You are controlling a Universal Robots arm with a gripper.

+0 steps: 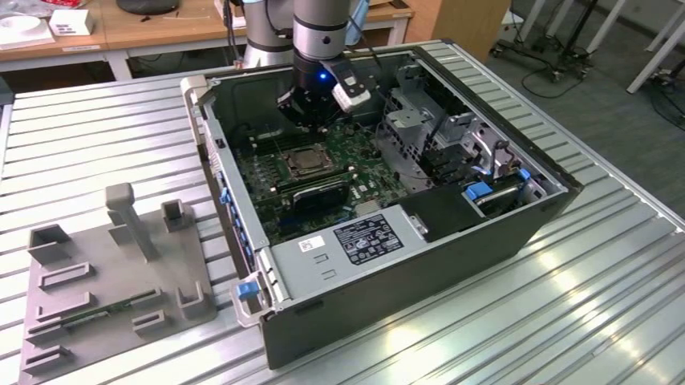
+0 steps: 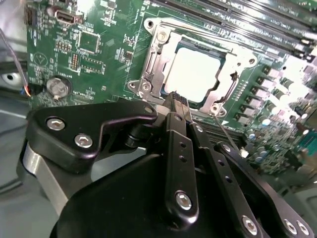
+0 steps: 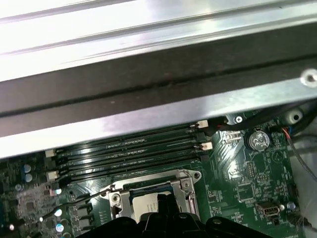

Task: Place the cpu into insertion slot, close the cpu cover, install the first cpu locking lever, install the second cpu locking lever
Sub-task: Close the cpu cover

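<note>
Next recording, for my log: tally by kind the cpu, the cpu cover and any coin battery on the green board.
cpu: 1
cpu cover: 1
coin battery: 1
Total: 3

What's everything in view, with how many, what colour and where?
computer case: one, black, open on the table.
table: one, silver slats, under the case.
fixture tray: one, grey, on the table, exterior view's left.
motherboard: one, green, inside the case.
cpu: one, silvery, in the insertion slot.
cpu cover: one, silvery, flat around the cpu.
memory slots: several, black, beside the insertion slot.
coin battery: one, silver, on the motherboard.
arm: one, grey, reaching into the case.
gripper: one, black, at the cpu cover's edge.
</note>
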